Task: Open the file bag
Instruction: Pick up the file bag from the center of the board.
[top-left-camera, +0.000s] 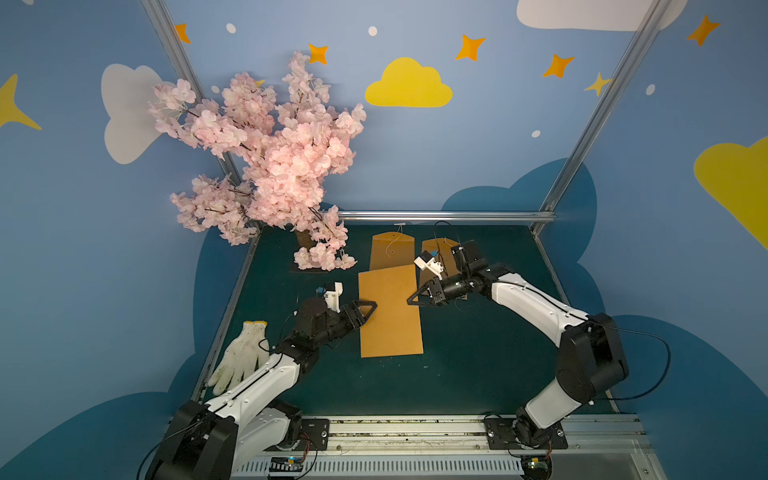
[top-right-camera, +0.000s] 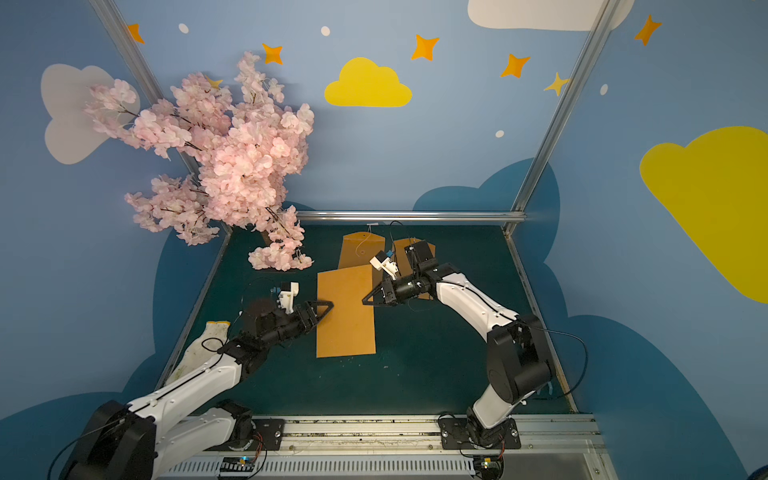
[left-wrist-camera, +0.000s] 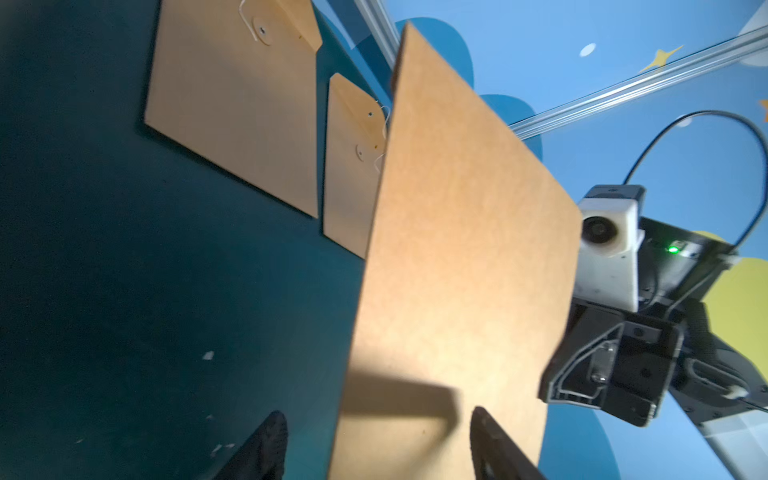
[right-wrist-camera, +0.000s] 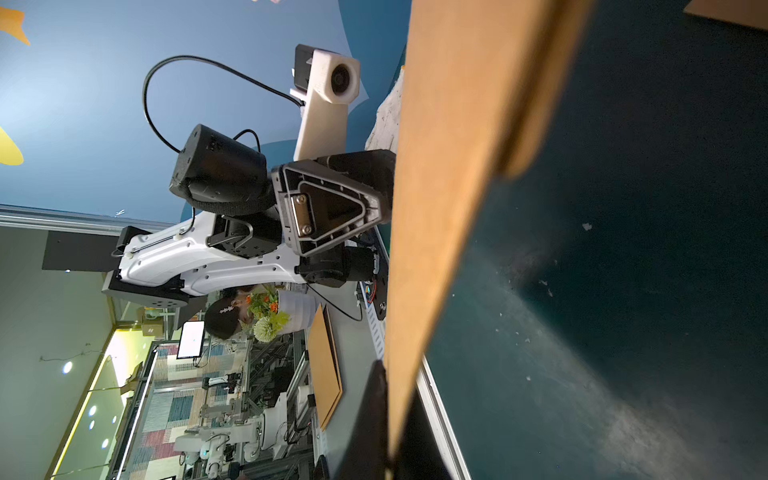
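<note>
The right claw (top-left-camera: 411, 300) is pinching one edge of the file bag (top-left-camera: 388, 309), holding it raised off the bench (top-left-camera: 478, 353) between the arms, apparently so the left claw (top-left-camera: 371, 311), spread astride the opposite edge, is getting room to close.

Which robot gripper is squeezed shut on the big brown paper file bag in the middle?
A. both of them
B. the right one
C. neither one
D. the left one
B: the right gripper is shut on one edge of the big brown paper file bag, while the left gripper has its jaws apart around the opposite edge.
</note>
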